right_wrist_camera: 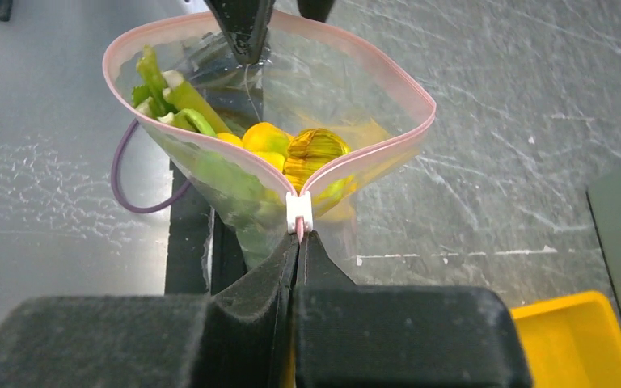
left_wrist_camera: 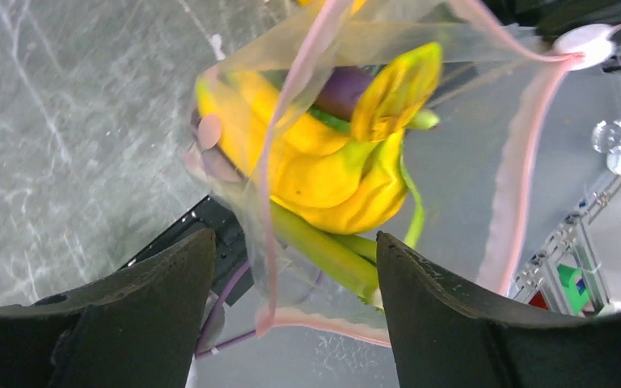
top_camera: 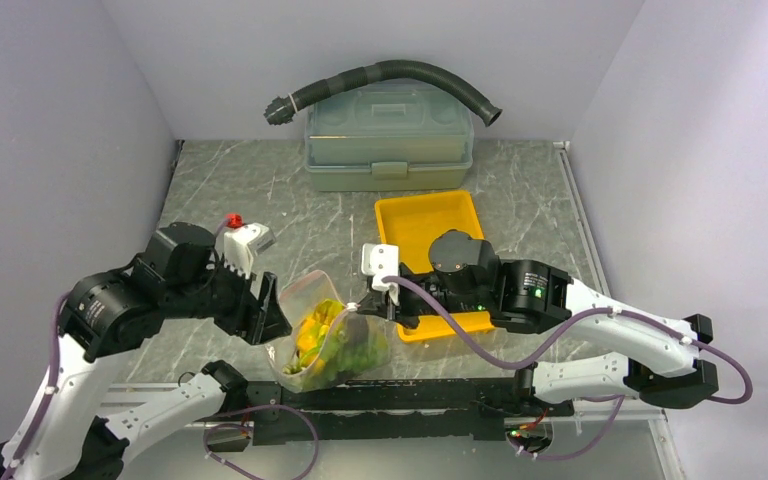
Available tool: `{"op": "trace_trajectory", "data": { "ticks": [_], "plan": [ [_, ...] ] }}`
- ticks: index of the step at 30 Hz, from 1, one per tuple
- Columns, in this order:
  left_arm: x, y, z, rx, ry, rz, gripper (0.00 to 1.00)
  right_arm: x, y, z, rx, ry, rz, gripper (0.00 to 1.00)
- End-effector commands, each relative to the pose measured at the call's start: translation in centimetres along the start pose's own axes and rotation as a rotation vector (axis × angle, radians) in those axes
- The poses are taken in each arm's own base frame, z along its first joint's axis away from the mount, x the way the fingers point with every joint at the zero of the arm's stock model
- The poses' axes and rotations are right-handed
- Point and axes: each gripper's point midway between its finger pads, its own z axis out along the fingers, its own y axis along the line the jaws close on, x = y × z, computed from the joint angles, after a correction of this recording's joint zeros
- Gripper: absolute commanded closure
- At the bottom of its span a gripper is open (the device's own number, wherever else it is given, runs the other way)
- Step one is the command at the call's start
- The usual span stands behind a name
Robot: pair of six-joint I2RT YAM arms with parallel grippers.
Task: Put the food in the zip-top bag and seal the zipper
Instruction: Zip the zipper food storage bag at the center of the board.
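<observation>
My right gripper (right_wrist_camera: 299, 234) is matt, grainy black. The zip-top bag (right_wrist_camera: 210, 174) is glossy clear plastic; under it, the table (right_wrist_camera: 493, 162) looks polished, marble-veined stone.

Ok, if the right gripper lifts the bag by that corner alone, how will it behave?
Likely floppy: the zip-top bag is thin film, creased and sagging around the food. Probably bottom-heavy, since the food is piled low, so it should hang and swing under the right gripper. Its mouth gapes open, so tilting might spill pieces.
</observation>
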Motion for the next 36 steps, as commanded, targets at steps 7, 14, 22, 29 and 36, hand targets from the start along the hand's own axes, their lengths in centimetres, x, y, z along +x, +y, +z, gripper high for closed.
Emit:
{"op": "trace_trajectory", "data": {
  "ticks": [7, 14, 22, 29, 36],
  "plan": [
    [2.6, 4.8, 1.0, -0.267, 0.119, -0.127, 0.34, -2.5, -0.8, -1.6, 0.075, -0.099, 0.091, 1.00],
    [1.6, 4.3, 1.5, -0.244, 0.132, -0.118, 0.80, -2.3, -1.7, -1.9, 0.140, -0.106, 0.123, 1.00],
    [-4.5, 3.2, -2.3, -0.316, -0.031, -0.075, 1.00, -4.5, -5.4, -4.2, 0.352, -0.172, 0.141, 1.00],
    [-7.8, 1.7, -4.5, -0.290, -0.182, -0.075, 1.00, -2.9, -7.6, -4.3, 0.493, -0.171, 0.163, 1.00],
    [-4.6, 5.6, -0.8, -0.424, -0.065, -0.141, 1.00, 0.0, -7.7, -2.4, 0.491, -0.134, 0.181, 1.00]
  ]
}}
